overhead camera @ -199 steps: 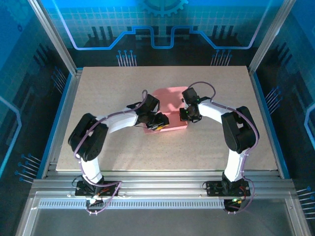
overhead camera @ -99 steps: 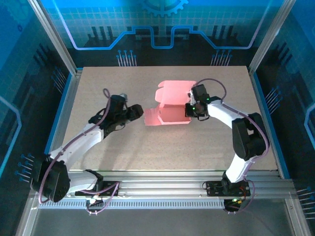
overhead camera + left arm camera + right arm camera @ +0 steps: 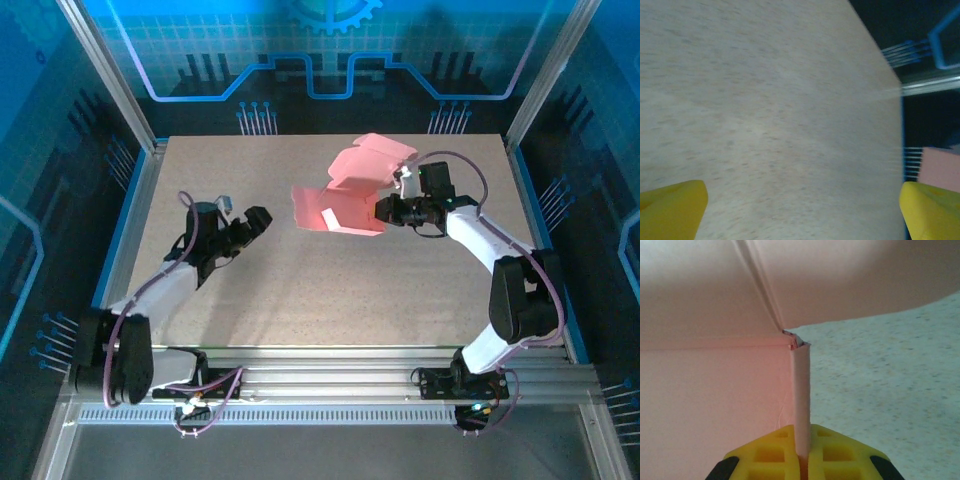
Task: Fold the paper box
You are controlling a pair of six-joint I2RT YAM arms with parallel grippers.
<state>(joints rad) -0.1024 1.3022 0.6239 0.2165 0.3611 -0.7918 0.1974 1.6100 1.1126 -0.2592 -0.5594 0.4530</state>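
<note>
As seen from the top external camera, spot the paper box (image 3: 340,205) partly unfolded over the far middle of the table (image 3: 350,300), pink, creased, one panel tilted up with small flaps toward the back; can't tell whether its lower edge touches the surface; note the right gripper (image 3: 384,210) clamped on its right edge; find the left gripper (image 3: 260,216) well apart to the left of the card, over bare tabletop, holding nothing. Moving to left wrist: see the left gripper (image 3: 802,197) spread wide, yellow fingertips (image 3: 672,207) at the two bottom corners with blurred speckled table (image 3: 765,100) between; catch a slice of the paper box (image 3: 942,167) at the right edge, just above the right-hand fingertip. Moving to right wrist: see the right gripper (image 3: 801,442) closed tight, yellow pads (image 3: 765,452) pinching a thin upright flap of the paper box (image 3: 710,395); note pink panels across left and top, meeting at a crease just above the flap; plus speckled table (image 3: 890,385) off to the right.
</note>
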